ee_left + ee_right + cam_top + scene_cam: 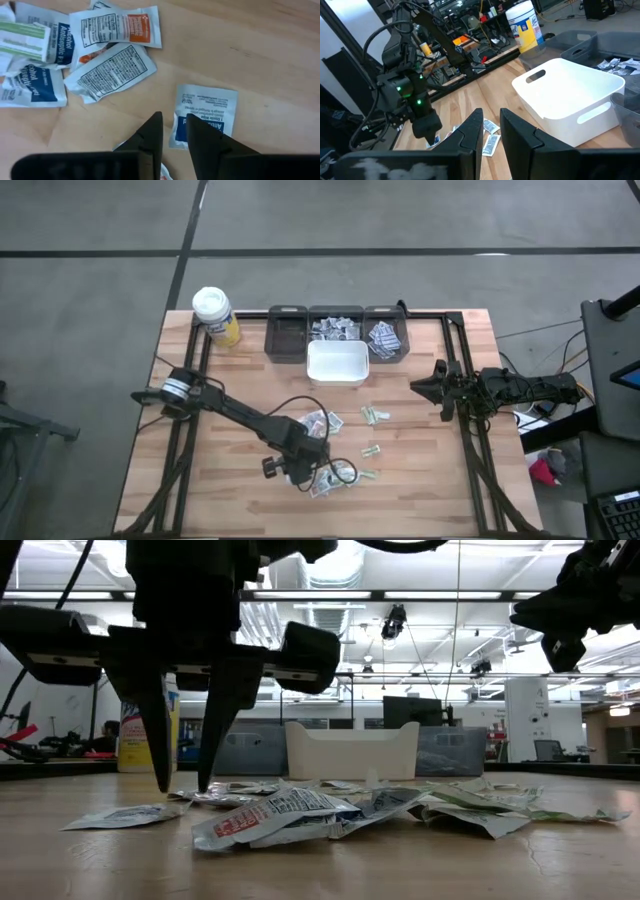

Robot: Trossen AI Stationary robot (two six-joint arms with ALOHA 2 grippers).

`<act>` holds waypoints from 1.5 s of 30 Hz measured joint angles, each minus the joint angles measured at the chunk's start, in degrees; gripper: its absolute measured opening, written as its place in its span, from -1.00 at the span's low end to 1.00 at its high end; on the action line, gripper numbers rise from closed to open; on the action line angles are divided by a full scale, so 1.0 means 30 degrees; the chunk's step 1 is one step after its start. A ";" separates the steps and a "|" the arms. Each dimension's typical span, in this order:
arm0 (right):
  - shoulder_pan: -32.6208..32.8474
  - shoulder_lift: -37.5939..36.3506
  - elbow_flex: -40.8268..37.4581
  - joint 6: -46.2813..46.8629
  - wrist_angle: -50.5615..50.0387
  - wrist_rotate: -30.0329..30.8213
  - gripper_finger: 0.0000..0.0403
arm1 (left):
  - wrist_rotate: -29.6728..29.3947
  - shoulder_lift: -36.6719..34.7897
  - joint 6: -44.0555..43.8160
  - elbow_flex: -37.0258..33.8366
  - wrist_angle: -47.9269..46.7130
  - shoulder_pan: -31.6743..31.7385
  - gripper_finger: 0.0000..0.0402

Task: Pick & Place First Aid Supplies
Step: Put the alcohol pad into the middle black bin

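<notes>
Hidden/unclear: in the high view the left arm's wrist covers part of the packet pile (pixel 322 423) near the table's front, so the count there cannot be read; print on the packets is legible only in the left wrist view. Left gripper (pixel 174 131) hangs low over the loose packets, fingers (pixel 151 135) pointing down with a narrow gap between them, nothing held; in the low view the tips (pixel 183 780) sit just above the wooden table (pixel 430 470), and whether they touch it cannot be told. Just ahead of the tips lies a blue-printed packet (pixel 205 116), flat, its long axis running roughly away from the gripper, near edge partly hidden behind the right-hand finger. Beyond it lies an overlapping cluster: an orange-printed packet (pixel 116 27), a packet showing black text only (pixel 111 71), and blue-print packets (pixel 37 82) cut off by the frame edge. A few green-print packets (pixel 375 416) lie apart toward the table's middle. Containers: three dark bins in a row at the table's far edge; the left bin (pixel 286 335) looks empty, the middle bin (pixel 335 328) and the right bin (pixel 385 336) hold heaps of packets. White tub (pixel 337 363) just in front of them, no contents visible. White-lidded yellow bottle (pixel 215 315) stands upright at the far left corner. Right gripper (pixel 436 387) waits over the table's right edge, fingers slightly parted, holding nothing.
</notes>
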 joint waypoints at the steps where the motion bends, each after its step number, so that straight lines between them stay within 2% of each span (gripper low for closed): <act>1: 0.0007 0.0000 0.0000 0.0000 0.0000 0.0000 -0.69 | 0.0032 0.0072 0.0076 -0.0050 0.0211 0.0007 -0.61; 10: 0.0006 0.0000 0.0000 -0.0001 -0.0001 0.0000 -0.69 | 0.1013 0.0715 0.0015 -0.0124 0.0536 0.0007 -0.68; 17: 0.0007 0.0000 0.0000 0.0000 -0.0001 0.0000 -0.69 | 0.1031 0.0761 -0.0152 -0.0166 0.0594 0.0051 -0.97; 23: 0.0002 0.0000 -0.0002 0.0000 0.0000 0.0000 -0.69 | 0.1101 0.0716 -0.0546 -0.0175 0.0160 0.0104 -1.00; 35: 0.0007 0.0000 -0.0007 0.0000 0.0000 0.0000 -0.69 | 0.1093 0.0688 -0.1138 0.0804 -0.3368 0.0560 -1.00; 42: 0.0006 0.0000 -0.0007 0.0000 0.0000 -0.0001 -0.69 | 0.3242 0.0674 -0.1775 0.1325 -0.4470 0.1353 -1.00; 45: 0.0004 0.0000 -0.0003 -0.0004 0.0000 0.0000 -0.69 | 0.3482 0.0674 -0.1915 0.1428 -0.4517 0.1649 -1.00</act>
